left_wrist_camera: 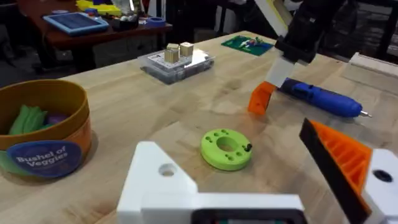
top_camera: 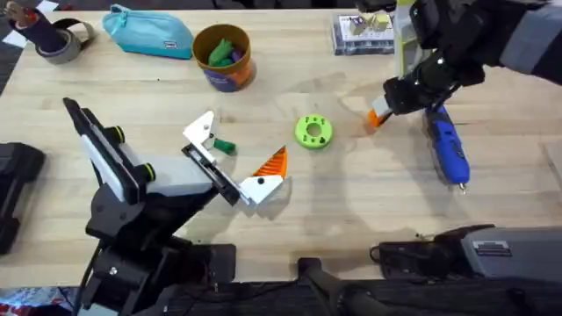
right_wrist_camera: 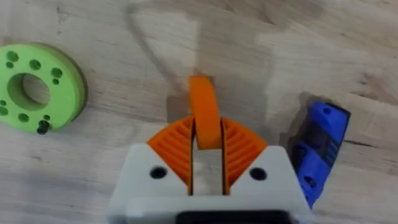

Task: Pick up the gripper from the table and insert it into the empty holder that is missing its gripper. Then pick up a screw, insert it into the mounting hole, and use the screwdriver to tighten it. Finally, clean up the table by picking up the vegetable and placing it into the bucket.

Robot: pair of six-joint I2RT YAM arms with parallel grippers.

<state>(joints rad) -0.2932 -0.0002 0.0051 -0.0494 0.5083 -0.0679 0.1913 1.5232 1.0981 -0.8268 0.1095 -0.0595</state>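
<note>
Pinching the gripper (right_wrist_camera: 204, 112) between its pads — right end effector (right_wrist_camera: 206, 146) — beside the screwdriver (right_wrist_camera: 318, 149).

bare wooden table (top_camera: 351, 211) lies open beside the lime-green holed disc (top_camera: 313, 132); the blue pen-shaped screwdriver (top_camera: 448, 147) blocks its far side.

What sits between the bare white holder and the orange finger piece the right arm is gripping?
The lime-green round disc with holes, seen from overhead, between holder and finger piece.
</note>
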